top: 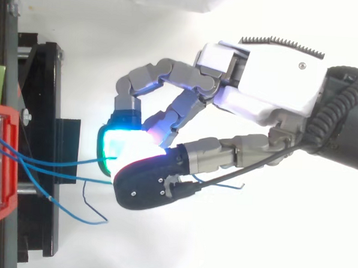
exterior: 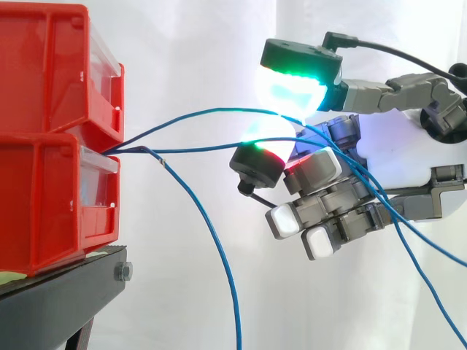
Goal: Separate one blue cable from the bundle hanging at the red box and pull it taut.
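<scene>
**Hand pinching one blue cable beside the red bins**

At the left of the side view, two stacked red bins [exterior: 51, 146] are sitting on a black stand [exterior: 66, 281] before a white curtain [exterior: 197, 44]. Thin blue cables are coming out from the seam between the bins and fanning out to the right.

The blue cable [exterior: 219, 109] that lies highest is bowing gently upward rather than running straight. It is passing through the narrow gap between two glowing pads. The upper pad [exterior: 295, 91] is shining green and cyan. The lower pad [exterior: 264, 142] is shining green and red.

A second cable [exterior: 204, 149] is running almost level just beneath it and passing in front of the lower pad. Whether it is being gripped too cannot be told.

A third cable [exterior: 219, 251] is drooping steeply away from the bins and hanging loose, well clear of the fingers.

Farther right, the hand [exterior: 387, 149] is clamping the top cable between those two pads. Its remaining fingers are curling inward below, with white tips. More blue cable is trailing down past the palm toward the lower right.

In the top view, the hand [top: 271, 85] is reaching leftward toward the bins, with two cables bridging the space between them.
</scene>
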Controlling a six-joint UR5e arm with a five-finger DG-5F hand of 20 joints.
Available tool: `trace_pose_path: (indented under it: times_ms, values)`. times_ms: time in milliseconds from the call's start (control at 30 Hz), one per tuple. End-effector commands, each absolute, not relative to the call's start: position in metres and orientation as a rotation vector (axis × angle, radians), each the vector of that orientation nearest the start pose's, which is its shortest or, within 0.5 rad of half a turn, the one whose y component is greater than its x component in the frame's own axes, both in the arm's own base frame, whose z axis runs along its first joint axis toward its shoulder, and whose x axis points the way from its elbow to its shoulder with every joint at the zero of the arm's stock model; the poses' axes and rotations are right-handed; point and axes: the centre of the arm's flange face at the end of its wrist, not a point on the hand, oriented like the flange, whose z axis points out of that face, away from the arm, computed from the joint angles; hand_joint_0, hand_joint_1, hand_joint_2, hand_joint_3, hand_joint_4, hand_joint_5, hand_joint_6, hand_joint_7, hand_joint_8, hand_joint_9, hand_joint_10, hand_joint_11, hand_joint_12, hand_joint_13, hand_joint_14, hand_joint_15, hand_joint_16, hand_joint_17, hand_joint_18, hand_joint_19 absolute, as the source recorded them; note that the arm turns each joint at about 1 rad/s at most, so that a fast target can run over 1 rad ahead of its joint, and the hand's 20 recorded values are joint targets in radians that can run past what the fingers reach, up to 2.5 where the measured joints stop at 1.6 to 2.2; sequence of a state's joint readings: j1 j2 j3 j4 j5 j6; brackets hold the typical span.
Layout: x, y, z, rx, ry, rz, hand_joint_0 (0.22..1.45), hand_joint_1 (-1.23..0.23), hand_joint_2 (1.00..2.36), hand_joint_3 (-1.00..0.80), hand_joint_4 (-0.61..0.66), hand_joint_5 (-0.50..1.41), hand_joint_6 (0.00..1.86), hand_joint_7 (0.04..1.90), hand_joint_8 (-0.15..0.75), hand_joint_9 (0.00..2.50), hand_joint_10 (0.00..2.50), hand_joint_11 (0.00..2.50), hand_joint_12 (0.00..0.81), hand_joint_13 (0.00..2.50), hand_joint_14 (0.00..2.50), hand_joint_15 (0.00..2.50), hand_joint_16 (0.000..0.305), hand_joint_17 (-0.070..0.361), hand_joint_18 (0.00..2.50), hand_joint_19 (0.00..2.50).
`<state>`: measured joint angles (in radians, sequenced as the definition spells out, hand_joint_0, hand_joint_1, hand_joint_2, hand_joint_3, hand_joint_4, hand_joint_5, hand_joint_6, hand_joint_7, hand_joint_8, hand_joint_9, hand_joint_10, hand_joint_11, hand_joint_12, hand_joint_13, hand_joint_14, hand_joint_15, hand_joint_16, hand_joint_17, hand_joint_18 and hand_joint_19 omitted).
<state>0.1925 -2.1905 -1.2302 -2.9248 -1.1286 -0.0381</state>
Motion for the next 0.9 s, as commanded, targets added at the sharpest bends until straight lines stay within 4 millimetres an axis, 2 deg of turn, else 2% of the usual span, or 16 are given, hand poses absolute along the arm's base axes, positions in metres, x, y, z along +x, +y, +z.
trace_pose_path:
  times_ms: [0, 433, 633, 767, 800, 867]
  values:
    - [0.728, -0.036, 0.294, 1.323, 1.090, 0.950, 0.59, -0.74, 1.02, -0.17, 0.13, -0.15, 0.85, 1.30, 0.333, 1.16, 0.02, 1.29, 0.401, 0.82, 0.02, 0.60, 0.050, 0.113, 0.87, 0.67]
    - [0.728, -0.036, 0.296, 1.322, 1.089, 0.951, 0.59, -0.77, 1.01, 0.04, 0.04, -0.10, 0.86, 1.38, 0.390, 1.22, 0.02, 1.26, 0.445, 0.87, 0.02, 0.57, 0.061, 0.136, 0.96, 0.59]
    - [0.729, -0.035, 0.295, 1.322, 1.090, 0.954, 0.60, -0.78, 1.01, 0.04, 0.01, -0.10, 0.87, 1.38, 0.382, 1.12, 0.02, 1.10, 0.441, 0.80, 0.02, 0.49, 0.060, 0.134, 0.94, 0.56]
    - [0.727, -0.035, 0.287, 1.327, 1.103, 0.947, 0.60, -0.77, 1.01, 0.02, 0.03, -0.10, 0.87, 1.38, 0.386, 1.09, 0.02, 1.08, 0.436, 0.79, 0.01, 0.48, 0.059, 0.132, 0.93, 0.54]
    - [0.725, -0.035, 0.284, 1.329, 1.106, 0.944, 0.60, -0.77, 1.01, 0.02, 0.02, -0.11, 0.87, 1.38, 0.379, 1.03, 0.02, 1.01, 0.431, 0.78, 0.01, 0.45, 0.058, 0.130, 0.93, 0.53]
    - [0.726, -0.036, 0.281, 1.322, 1.088, 0.955, 0.60, -0.76, 1.01, 0.01, 0.02, -0.11, 0.87, 1.37, 0.352, 0.88, 0.02, 0.70, 0.414, 0.74, 0.01, 0.36, 0.055, 0.125, 0.91, 0.48]
